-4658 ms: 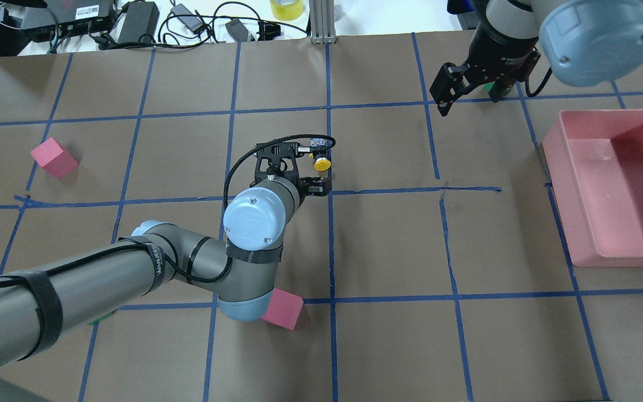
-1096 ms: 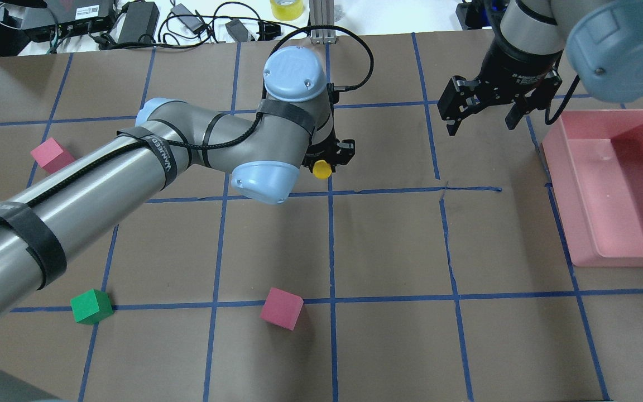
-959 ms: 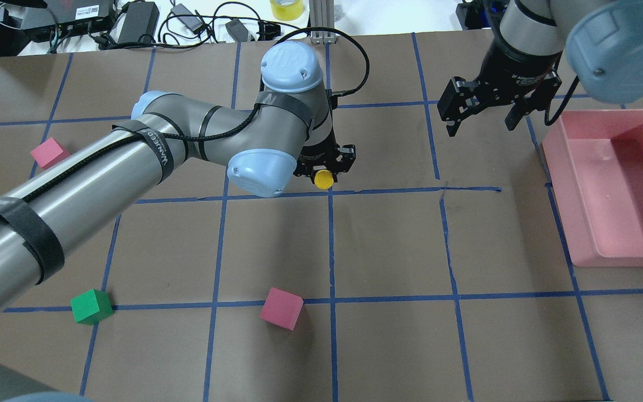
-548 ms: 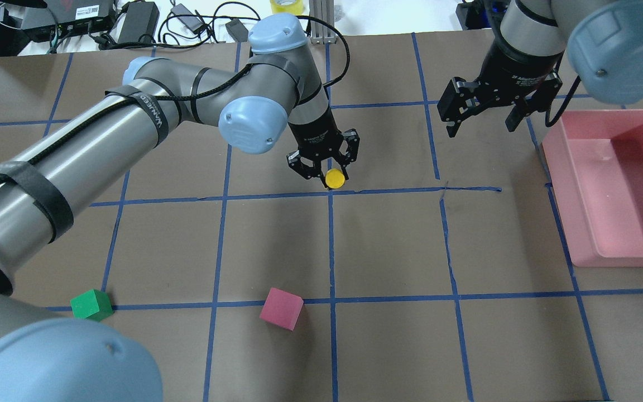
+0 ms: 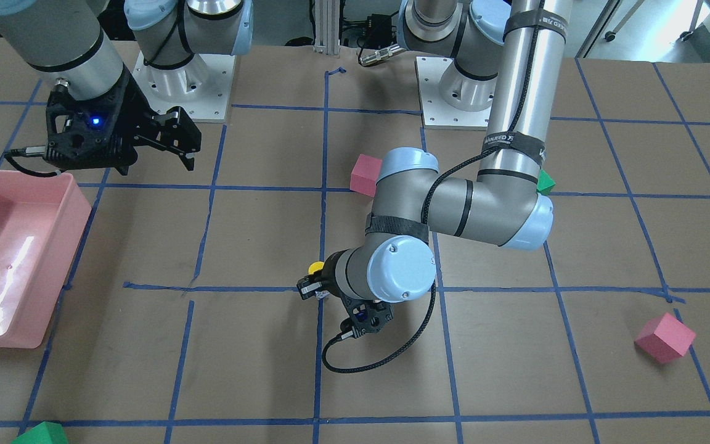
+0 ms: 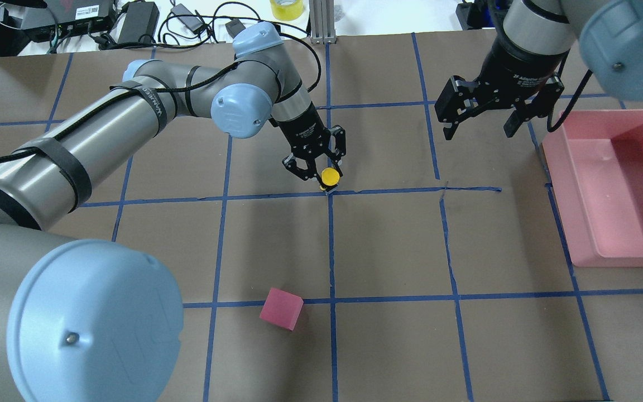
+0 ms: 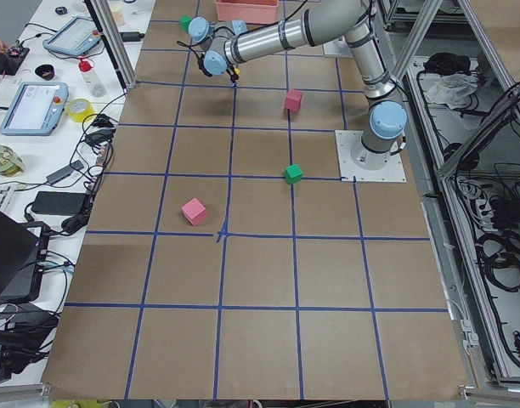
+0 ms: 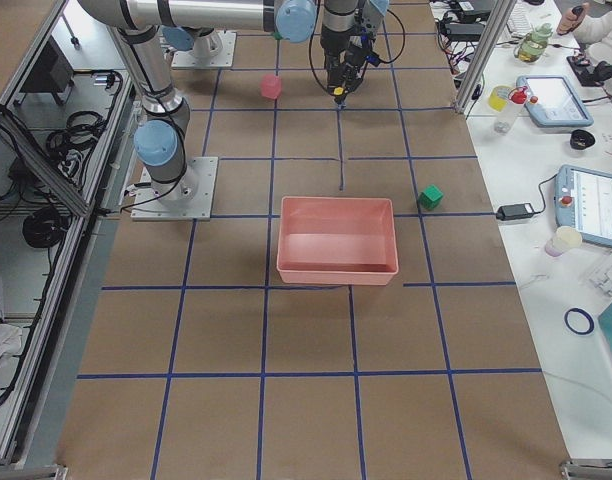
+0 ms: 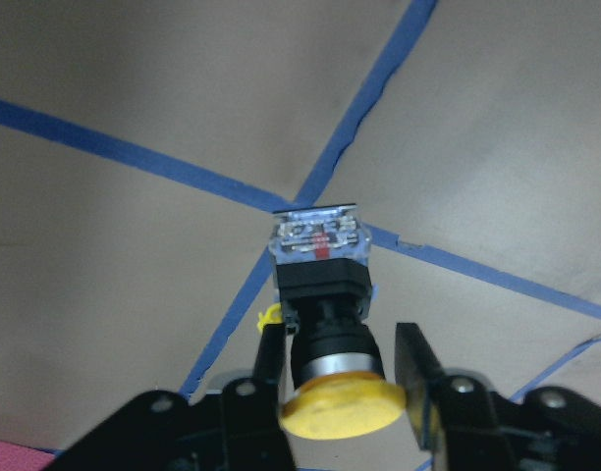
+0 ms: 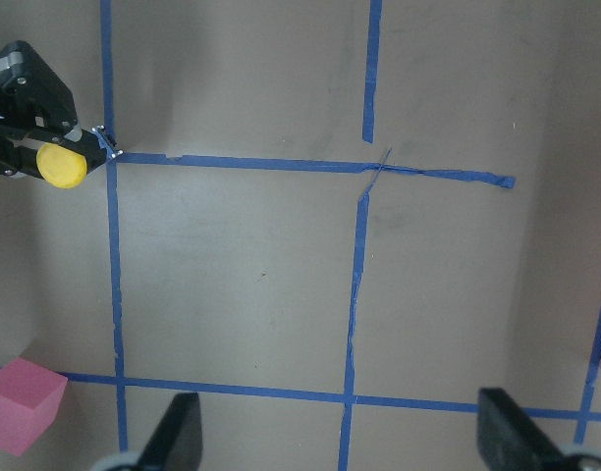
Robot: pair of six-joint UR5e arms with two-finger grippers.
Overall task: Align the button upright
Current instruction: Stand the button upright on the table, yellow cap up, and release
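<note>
The button, with its yellow cap (image 6: 330,176), sits between the fingers of my left gripper (image 6: 321,177) over a blue tape crossing near the table's middle. In the left wrist view the cap (image 9: 340,414) faces the camera and the black-and-silver base (image 9: 318,240) points down at the crossing; I cannot tell if it touches the paper. The left gripper is shut on the button. The cap also shows in the front view (image 5: 315,268). My right gripper (image 6: 480,127) is open and empty, well to the right of the button.
A pink bin (image 6: 612,113) stands at the right edge. A pink cube (image 6: 281,308) lies near the front, another one (image 5: 664,337) far on my left side. A green cube (image 5: 544,182) sits behind my left arm's elbow. Cables and gear lie beyond the far edge.
My left arm has swung its elbow toward the far side and turned its wrist, so the button now hangs base-down, cap-up, over the tape crossing. The right gripper has moved a little toward the near side and up.
</note>
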